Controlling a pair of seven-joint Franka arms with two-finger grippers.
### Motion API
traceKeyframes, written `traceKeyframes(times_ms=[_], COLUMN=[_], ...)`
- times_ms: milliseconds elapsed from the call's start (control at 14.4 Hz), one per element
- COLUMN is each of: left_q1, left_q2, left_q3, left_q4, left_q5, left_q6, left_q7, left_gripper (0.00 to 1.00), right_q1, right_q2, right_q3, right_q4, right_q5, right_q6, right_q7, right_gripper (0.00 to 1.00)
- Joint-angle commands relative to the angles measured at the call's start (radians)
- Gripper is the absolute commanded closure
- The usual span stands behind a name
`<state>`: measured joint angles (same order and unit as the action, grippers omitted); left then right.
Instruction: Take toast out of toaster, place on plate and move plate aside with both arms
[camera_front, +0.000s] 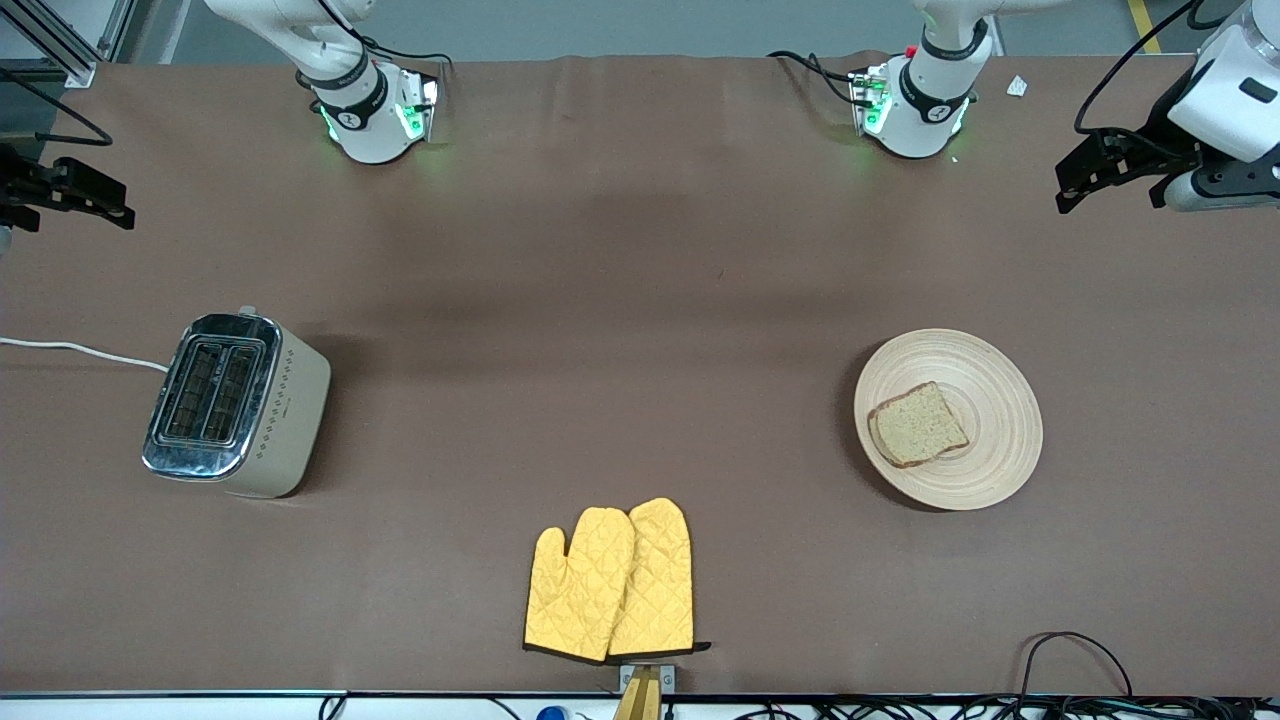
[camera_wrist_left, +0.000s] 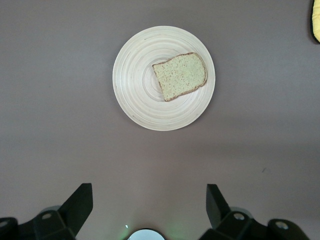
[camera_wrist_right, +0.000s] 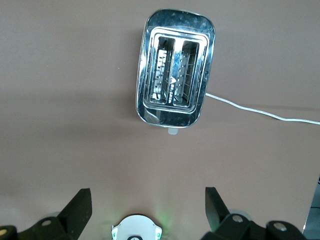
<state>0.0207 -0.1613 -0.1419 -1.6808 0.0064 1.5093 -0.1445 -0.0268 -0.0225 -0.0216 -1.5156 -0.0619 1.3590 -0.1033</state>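
Toast (camera_front: 919, 425): I see it lying flat on the plate (camera_front: 990, 375), off its centre.
Plate: on the bench (camera_front: 620, 300), toward my left arm's end.
Left pincer (camera_wrist_left: 149, 210): raised over bare bench near the plate, fingers spread wide, holding nothing.
Right pincer (camera_wrist_right: 148, 209): raised near the toaster (camera_front: 235, 405), fingers spread wide, holding nothing.
Mitts (camera_front: 612, 582): yellow pair, nearest the front camera.

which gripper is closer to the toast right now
Left. The left gripper hangs open over bare table at the left arm's end, where the toast lies on the plate. The right gripper hangs open at the right arm's end, above the toaster.
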Motion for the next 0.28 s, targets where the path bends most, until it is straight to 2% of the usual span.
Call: traceKeyframes(times_ms=[0, 209], left_q1=[0.002, 0.001], left_q2=[0.029, 0.046], left_q3=[0.008, 0.007], left_q4=[0.041, 0.062], left_q5=[0.001, 0.003], left_q6=[-0.004, -0.012], left_q7=[0.017, 0.01], left_gripper=[0.0, 0.0], right_q1=[-0.001, -0.001], right_q2=[-0.013, -0.013], right_q3=[0.003, 0.003], right_q4=[-0.011, -0.011], right_q5=[0.002, 0.002], right_q6=[0.009, 0.009], right_q7=[-0.004, -0.004], right_gripper=[0.0, 0.0])
